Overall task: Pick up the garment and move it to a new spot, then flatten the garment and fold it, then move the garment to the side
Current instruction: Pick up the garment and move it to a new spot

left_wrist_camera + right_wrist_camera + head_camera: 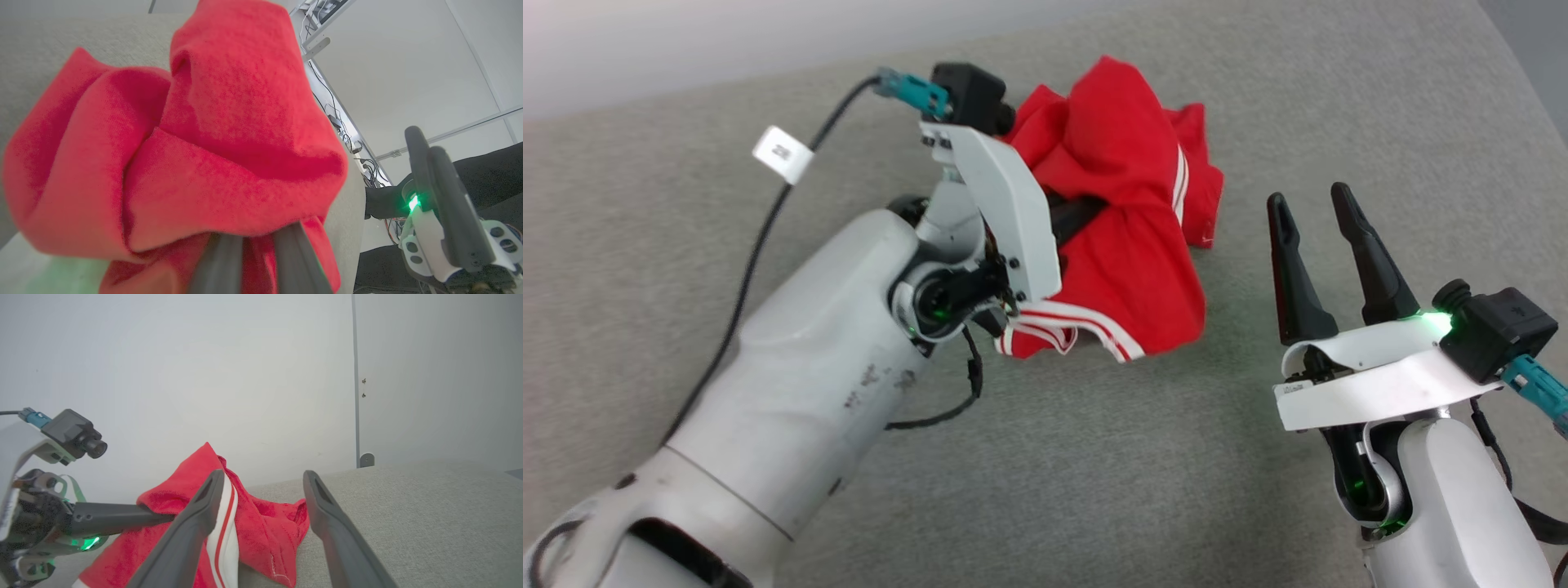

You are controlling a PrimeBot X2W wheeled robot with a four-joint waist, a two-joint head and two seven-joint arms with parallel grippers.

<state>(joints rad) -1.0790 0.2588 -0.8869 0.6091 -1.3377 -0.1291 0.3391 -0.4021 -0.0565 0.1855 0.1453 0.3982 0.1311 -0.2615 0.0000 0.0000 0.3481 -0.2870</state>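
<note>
Red soft knit, the garment (1127, 261) is bunched in a heap on the grey woven cushion (1094, 457); white-and-red striped trim (1078, 322) shows at its near edge, just below the left fingers; a small white mark near the hem is too small to read.
White tag (783, 153) on the black cable (760, 245) behind the left gripper; there is print on it, but it is too blurred to read.
The left gripper (1078, 216) has its dark fingers pushed into the heap; in the left wrist view the fingers (220, 265) stand narrowly apart with a red fold pinched between them; the tips are hidden under cloth, and fabric peaks up over them.
The right gripper (1311, 208) has its fingers spread wide and empty, touching nothing; the garment lies to their left, near but apart; in the right wrist view the garment (261, 522) sits beyond and partly behind the left-hand finger.
The fingers are matt black, long and tapered; the arm shells are smooth scuffed white plastic; a black wrist camera (968, 96) with a teal connector (913, 90) sits above the left fingers.
</note>
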